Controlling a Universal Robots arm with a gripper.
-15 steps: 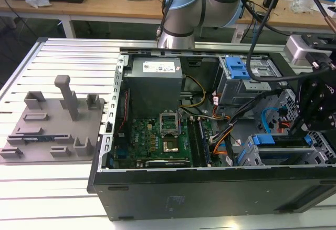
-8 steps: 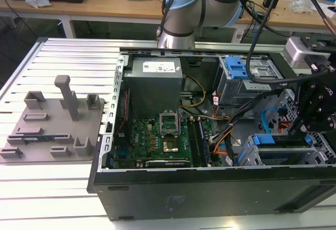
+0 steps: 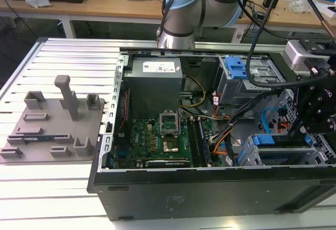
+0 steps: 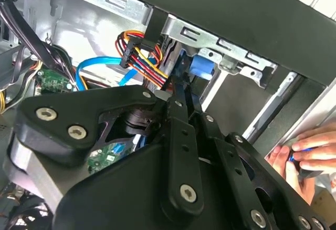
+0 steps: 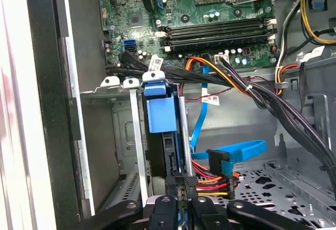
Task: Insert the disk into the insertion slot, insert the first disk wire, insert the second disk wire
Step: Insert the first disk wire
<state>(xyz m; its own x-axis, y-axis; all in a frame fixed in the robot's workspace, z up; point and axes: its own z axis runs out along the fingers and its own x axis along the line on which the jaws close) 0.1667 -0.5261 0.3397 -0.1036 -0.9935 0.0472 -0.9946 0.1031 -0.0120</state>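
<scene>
Tool (image 5: 181,187) nearly closed, pinching the seated disk (image 5: 160,115).

Grey arm (image 3: 181,9) arched toward the exterior view's right, black pincer (image 5: 181,187) low at its end.

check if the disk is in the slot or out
In: the disk, shown by its blue carrier, sits between the metal rails of the insertion slot in the first wrist view.

No print can be read; the white sticker (image 3: 159,68) on the power-supply box (image 3: 137,84) is illegible
</scene>
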